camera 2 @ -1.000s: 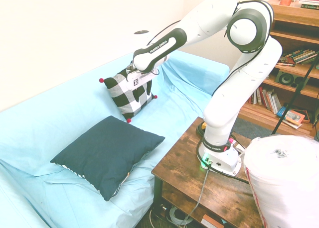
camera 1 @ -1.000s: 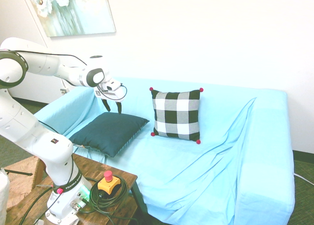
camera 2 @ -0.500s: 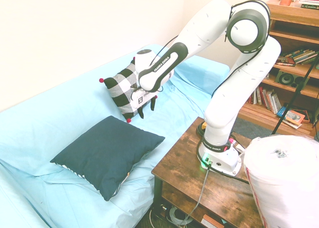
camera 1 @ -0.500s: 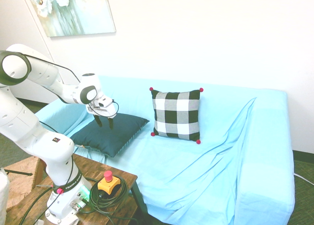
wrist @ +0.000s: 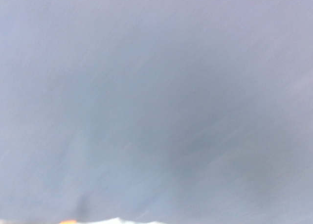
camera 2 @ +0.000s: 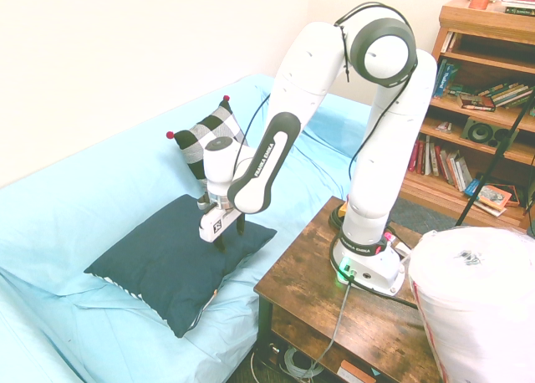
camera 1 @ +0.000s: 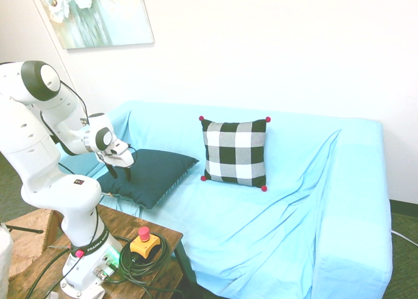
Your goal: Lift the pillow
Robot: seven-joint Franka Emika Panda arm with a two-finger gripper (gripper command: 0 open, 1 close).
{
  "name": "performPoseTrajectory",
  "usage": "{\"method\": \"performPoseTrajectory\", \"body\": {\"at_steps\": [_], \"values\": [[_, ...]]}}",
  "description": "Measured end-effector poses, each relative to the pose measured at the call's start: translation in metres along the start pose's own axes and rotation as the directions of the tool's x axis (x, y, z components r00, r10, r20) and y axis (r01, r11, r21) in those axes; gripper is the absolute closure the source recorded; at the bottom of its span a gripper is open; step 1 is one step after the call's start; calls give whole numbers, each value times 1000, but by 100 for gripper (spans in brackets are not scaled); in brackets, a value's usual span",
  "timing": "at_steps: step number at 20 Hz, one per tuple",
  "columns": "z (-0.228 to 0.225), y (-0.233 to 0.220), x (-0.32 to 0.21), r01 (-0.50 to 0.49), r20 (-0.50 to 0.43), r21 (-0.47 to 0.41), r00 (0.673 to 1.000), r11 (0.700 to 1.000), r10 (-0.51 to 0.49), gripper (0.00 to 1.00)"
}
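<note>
The pillow [camera 2: 175, 262], judged soft and light, is best pinched near its edge; the gripper [camera 2: 220, 237] is spread above it.

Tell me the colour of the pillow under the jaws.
Plain dark teal pillow, clearest in the second exterior view.

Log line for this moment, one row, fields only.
phase: reaching | gripper: jaws open, tips at the teal pillow top face | pillow: flat on the sofa, not lifted | checked pillow: upright against backrest, apart
</note>
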State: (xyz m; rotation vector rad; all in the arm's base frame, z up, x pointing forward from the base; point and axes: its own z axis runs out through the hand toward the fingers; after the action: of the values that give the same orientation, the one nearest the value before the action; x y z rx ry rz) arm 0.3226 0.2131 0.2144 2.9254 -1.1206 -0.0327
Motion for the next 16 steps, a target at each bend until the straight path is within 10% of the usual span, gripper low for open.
{"method": "performPoseTrajectory", "body": {"at_steps": [16], "values": [[122, 20, -37, -23, 45, 2, 999, 1000, 23, 0]]}}
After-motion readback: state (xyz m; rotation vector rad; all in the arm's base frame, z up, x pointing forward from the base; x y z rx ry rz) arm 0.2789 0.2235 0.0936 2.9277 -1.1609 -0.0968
